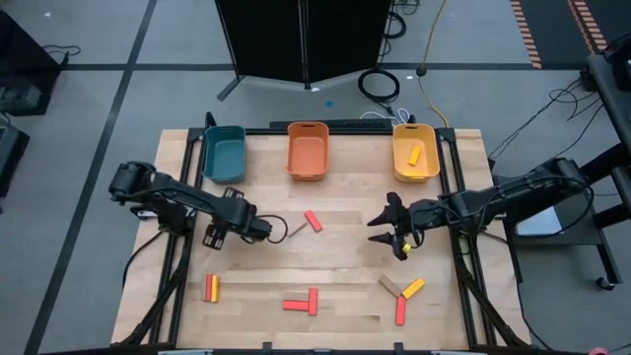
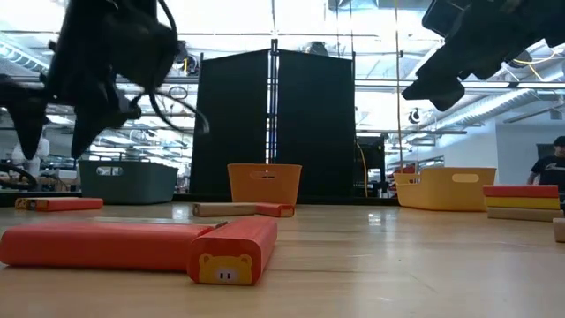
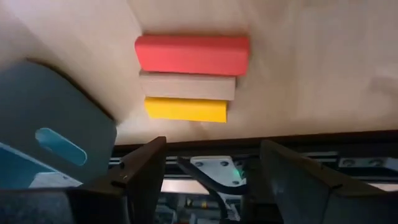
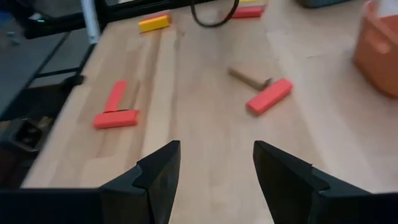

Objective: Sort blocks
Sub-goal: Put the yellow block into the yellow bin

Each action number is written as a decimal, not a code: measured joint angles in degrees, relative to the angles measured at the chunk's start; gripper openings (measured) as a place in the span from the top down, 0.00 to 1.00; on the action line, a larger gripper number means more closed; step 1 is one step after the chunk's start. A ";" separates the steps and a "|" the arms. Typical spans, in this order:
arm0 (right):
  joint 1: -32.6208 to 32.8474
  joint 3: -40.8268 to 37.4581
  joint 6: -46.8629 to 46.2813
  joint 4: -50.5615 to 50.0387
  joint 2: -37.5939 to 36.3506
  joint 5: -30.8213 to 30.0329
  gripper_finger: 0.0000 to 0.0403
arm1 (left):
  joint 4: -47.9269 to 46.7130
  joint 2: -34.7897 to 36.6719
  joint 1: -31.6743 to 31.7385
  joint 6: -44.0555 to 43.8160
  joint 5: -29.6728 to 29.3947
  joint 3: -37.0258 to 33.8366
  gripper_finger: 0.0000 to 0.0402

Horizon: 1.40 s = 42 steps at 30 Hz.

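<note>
High view: you have blocks scattered on the table [image 1: 335, 301]: a red and tan pair [image 1: 308, 221] near centre, a red T [image 1: 302, 303] at the near edge, a three-bar stack [image 1: 211, 288] on the left, and a tan, yellow and red cluster [image 1: 402, 294] on the right. One yellow block [image 1: 415, 154] already lies in the yellow bin [image 1: 414, 151]. The left gripper [image 1: 264, 229] and right gripper [image 1: 381, 223] both hang over mid-table.

Low view: the red T [image 2: 141, 245] shows square edges and painted faces; treat the bars as light, rigid and probably slick.

Left wrist view: the fingers [image 3: 140, 171] stand apart and carry nothing. Beyond them lies the stack [image 3: 189, 78], bars touching side by side.

Right wrist view: the fingers [image 4: 155, 174] are parted and empty, and the pair [image 4: 261, 90] lies ahead. Grip each bar across its narrow width at mid-length. Touching bars may need separating first.
</note>
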<state>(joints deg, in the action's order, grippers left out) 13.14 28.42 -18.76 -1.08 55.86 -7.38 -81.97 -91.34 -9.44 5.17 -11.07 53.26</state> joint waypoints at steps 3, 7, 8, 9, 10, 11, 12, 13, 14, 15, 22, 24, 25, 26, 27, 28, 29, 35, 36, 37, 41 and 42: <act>-0.34 0.00 1.55 -0.01 -0.02 -0.38 0.51 | 0.09 -1.46 1.26 3.36 0.05 -1.35 0.36; -0.32 0.00 2.04 -0.03 -0.02 -0.15 0.51 | -2.31 -2.55 1.82 4.24 -2.38 -2.58 0.36; -0.32 0.00 2.50 -0.04 -0.02 -0.17 0.51 | -3.26 -2.79 1.87 4.17 -2.84 -2.65 0.36; -0.32 0.00 3.44 0.04 -0.02 -0.37 0.51 | -3.83 -2.84 1.94 3.15 -2.79 -2.67 0.36; -0.32 0.00 4.63 0.04 -0.02 -1.02 0.51 | -3.83 -2.84 1.88 2.46 -2.79 -2.67 0.36; -0.32 0.00 5.55 0.02 -0.02 -2.01 0.51 | -3.75 -2.84 1.83 1.94 -2.79 -2.67 0.36; -0.32 0.00 6.18 0.07 -0.02 -3.25 0.51 | -3.50 -2.85 1.80 1.80 -2.80 -2.67 0.36; -0.32 0.00 6.45 0.10 -0.02 -4.45 0.51 | -3.22 -2.85 1.82 1.73 -2.77 -2.67 0.36; -0.32 0.00 6.65 0.07 -0.02 -5.48 0.51 | -3.05 -2.85 1.83 1.62 -2.83 -2.67 0.36; -0.32 0.00 6.99 0.07 -0.02 -6.25 0.51 | -2.59 -2.84 1.83 1.61 -2.83 -2.67 0.36; -0.34 0.00 9.19 0.04 -0.02 -6.53 0.51 | 5.43 -2.84 1.83 1.23 -2.89 -2.67 0.36; -0.34 0.00 9.19 0.04 -0.02 -6.53 0.51 | 8.43 -2.84 1.83 1.58 -1.04 -2.67 0.36; -0.34 0.00 9.19 0.04 -0.02 -6.54 0.51 | 9.25 -2.84 1.85 2.14 -0.50 -2.67 0.36; -0.34 0.00 9.21 0.04 -0.02 -6.56 0.51 | 9.90 -2.84 1.85 2.80 -0.52 -2.67 0.36; -0.34 0.00 9.24 0.04 -0.02 -6.56 0.51 | 10.50 -2.84 1.85 2.96 -0.53 -2.67 0.36; -0.34 0.00 9.36 0.04 -0.02 -6.56 0.51 | 10.72 -2.84 1.85 2.92 -0.60 -2.65 0.36; -0.34 0.00 9.41 0.04 -0.02 -6.56 0.51 | 10.48 -2.85 1.83 2.73 -0.80 -2.65 0.36; -0.34 0.00 9.41 -0.21 -0.02 -6.49 0.51 | 8.16 -2.84 1.87 -0.70 -1.20 -2.65 0.36; -0.34 0.00 9.40 -0.43 -0.02 -6.31 0.51 | 8.26 -2.84 1.87 -2.11 -1.35 -2.65 0.36; -0.34 0.00 9.24 -0.70 -0.02 -6.16 0.51 | 8.18 -2.84 1.87 -3.21 -1.49 -2.65 0.36; -0.34 -0.02 9.36 -1.81 -0.02 -6.15 0.51 | 8.08 -2.85 1.87 -4.69 -1.48 -2.65 0.36; -0.34 -0.02 9.85 -1.78 -0.02 -6.21 0.51 | 8.04 -2.84 1.87 -4.54 -1.48 -2.65 0.36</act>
<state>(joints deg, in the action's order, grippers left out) 12.80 28.40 -8.91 -2.86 55.83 -13.59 -73.93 -94.17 -7.57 0.63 -12.56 50.61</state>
